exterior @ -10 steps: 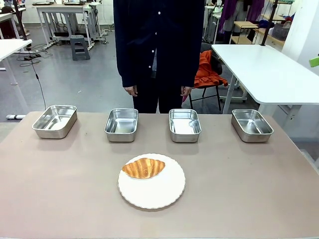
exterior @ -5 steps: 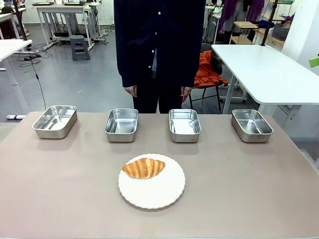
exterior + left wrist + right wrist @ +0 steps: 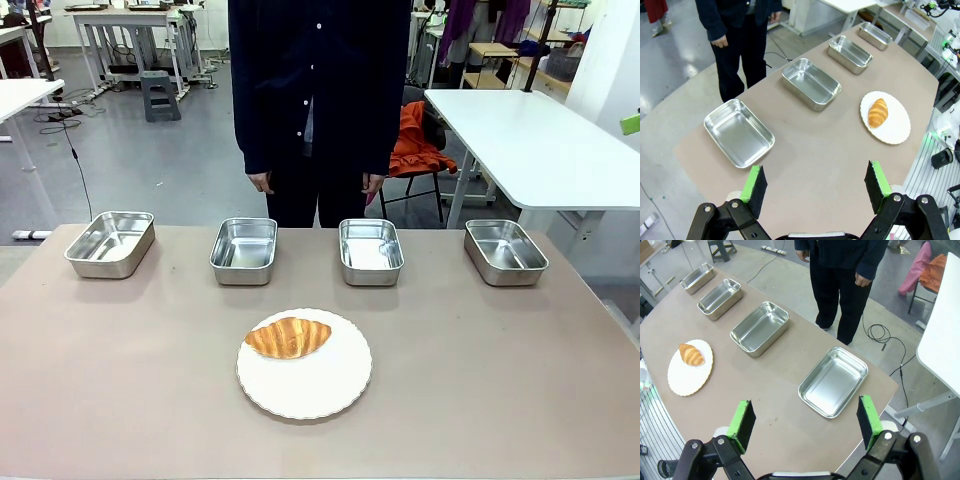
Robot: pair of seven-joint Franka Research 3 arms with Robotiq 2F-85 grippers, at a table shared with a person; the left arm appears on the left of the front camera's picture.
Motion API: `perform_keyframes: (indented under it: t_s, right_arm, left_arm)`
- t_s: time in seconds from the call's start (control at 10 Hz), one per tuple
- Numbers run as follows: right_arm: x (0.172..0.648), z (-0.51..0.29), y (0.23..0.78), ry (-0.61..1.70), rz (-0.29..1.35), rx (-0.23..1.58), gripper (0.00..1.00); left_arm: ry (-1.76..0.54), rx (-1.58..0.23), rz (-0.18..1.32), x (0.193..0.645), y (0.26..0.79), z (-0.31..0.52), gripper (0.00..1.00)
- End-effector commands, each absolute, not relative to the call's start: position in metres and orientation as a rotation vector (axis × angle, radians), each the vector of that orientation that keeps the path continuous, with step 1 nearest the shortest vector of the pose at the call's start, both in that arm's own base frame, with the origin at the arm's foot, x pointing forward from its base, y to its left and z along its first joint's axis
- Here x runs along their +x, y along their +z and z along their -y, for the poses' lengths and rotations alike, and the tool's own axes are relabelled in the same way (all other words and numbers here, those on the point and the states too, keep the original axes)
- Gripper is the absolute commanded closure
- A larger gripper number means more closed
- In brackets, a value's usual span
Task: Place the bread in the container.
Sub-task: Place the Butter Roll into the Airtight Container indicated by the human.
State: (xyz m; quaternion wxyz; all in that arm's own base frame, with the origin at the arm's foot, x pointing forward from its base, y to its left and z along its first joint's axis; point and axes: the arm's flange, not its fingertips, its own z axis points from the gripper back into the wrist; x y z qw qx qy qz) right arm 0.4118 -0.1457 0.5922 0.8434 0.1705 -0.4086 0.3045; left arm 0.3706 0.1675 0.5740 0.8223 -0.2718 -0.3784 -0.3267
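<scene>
Nothing has moved, so pickup is still pending: the golden-brown crescent croissant [image 3: 288, 337] lies on the round white plate [image 3: 330, 395], with the left gripper [image 3: 815, 181] and right gripper [image 3: 805, 421] wide open and empty.

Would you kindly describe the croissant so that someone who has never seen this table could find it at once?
On the brown table, nearer the robot than the row of four steel pans, sits a single round white plate. The croissant lies on the plate's far half, toward the pans. It is the only golden-brown, ridged, crescent-shaped thing among shiny metal and plain white.
</scene>
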Motion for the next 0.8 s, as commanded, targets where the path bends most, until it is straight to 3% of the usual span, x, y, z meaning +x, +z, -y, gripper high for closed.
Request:
perform_keyframes:
  t_s: [0.0,0.7]
  right_arm:
    - [0.4124,0.1459,0.5926,0.648,0.869,0.362,0.00]
    - [0.4124,0.1459,0.5926,0.648,0.869,0.362,0.00]
  left_arm:
    - [-0.710,-0.578,0.813,0.3693,0.5744,-0.1688,0.00]
    - [-0.710,-0.578,0.813,0.3693,0.5744,-0.1688,0.00]
